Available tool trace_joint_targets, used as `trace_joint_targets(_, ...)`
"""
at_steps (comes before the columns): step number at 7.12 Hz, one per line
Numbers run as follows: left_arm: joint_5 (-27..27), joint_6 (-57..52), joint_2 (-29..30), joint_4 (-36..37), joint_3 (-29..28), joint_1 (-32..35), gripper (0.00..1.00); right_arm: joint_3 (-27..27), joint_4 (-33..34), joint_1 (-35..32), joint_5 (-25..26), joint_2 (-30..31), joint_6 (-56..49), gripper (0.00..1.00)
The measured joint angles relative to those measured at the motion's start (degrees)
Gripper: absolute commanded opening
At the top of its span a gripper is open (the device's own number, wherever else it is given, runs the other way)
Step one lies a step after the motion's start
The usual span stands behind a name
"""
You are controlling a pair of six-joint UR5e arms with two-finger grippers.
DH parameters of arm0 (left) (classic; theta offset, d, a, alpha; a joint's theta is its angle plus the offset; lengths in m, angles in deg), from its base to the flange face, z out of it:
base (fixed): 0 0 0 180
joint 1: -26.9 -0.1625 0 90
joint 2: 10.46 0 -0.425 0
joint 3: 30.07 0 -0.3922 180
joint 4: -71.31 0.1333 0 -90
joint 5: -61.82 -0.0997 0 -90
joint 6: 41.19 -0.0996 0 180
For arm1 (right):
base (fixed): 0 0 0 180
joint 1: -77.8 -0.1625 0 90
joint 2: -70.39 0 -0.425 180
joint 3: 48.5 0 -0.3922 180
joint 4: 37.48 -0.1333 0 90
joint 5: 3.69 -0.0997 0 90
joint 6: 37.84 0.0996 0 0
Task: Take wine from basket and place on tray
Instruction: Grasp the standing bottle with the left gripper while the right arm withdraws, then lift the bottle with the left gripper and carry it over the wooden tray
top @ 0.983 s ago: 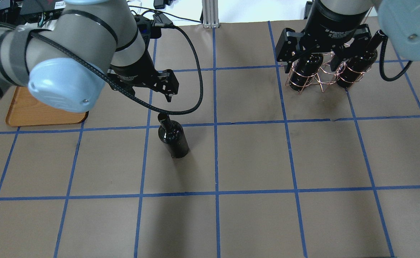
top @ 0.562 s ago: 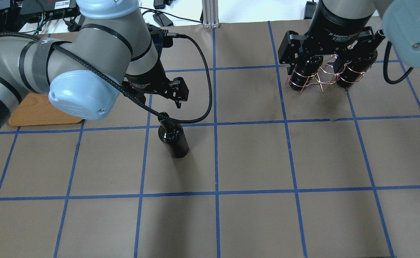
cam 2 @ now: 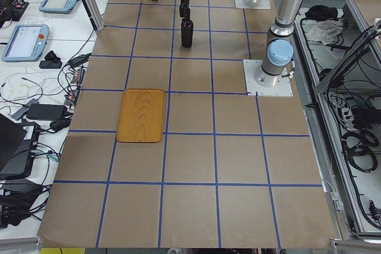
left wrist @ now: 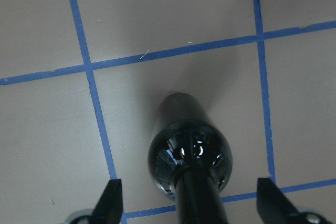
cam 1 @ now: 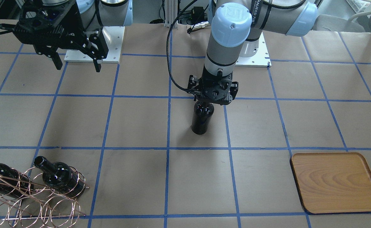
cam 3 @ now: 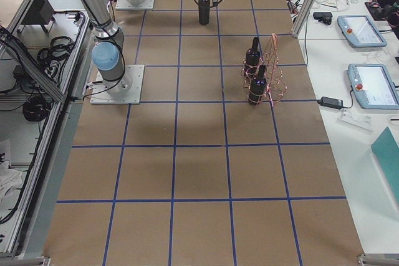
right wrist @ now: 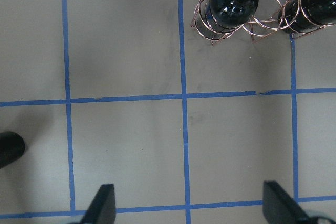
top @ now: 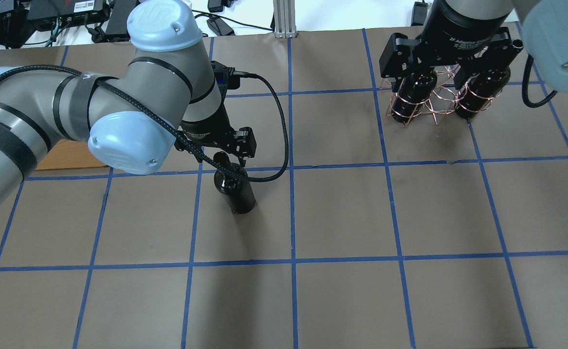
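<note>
My left gripper [top: 225, 151] hangs over the upright wine bottle [cam 1: 202, 118] mid-table, jaws spread either side of its neck, touching nothing. I'd centre the neck and drop lower before pinching, then lift straight toward the tray [cam 1: 337, 182] by the operators' edge.

Left tool [left wrist: 189, 190] open, right tool [right wrist: 189, 192] open

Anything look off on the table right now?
One wine bottle stands upright on the bare table, in neither the basket nor the tray. The open left claw straddles its neck. Two other bottles sit in the basket. Nothing looks spilled or broken.
</note>
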Motion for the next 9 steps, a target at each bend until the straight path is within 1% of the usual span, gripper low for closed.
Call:
trace_joint_targets(3,-0.2,0.1,0.1,-1.5,0.1,0.0,0.63,0.0,-0.2,0.0,0.1,0.0,0.0,1.00)
trace_joint_targets(4,-0.2,0.2,0.1,-1.7,0.1,0.0,0.38,0.0,-0.3,0.0,0.1,0.1,0.0,1.00)
trace_joint_targets(5,-0.2,0.2,0.1,-1.8,0.0,0.0,0.01,0.0,-0.3,0.0,0.1,0.1,0.0,1.00)
trace_joint_targets(6,-0.2,0.3,0.2,-1.7,-0.1,0.0,0.00,0.0,-0.4,0.0,0.1,0.1,0.0,1.00)
trace_joint_targets(9,-0.2,0.2,0.2,-1.6,-1.0,-0.2,0.00,0.0,-0.6,0.0,0.1,0.2,0.0,1.00)
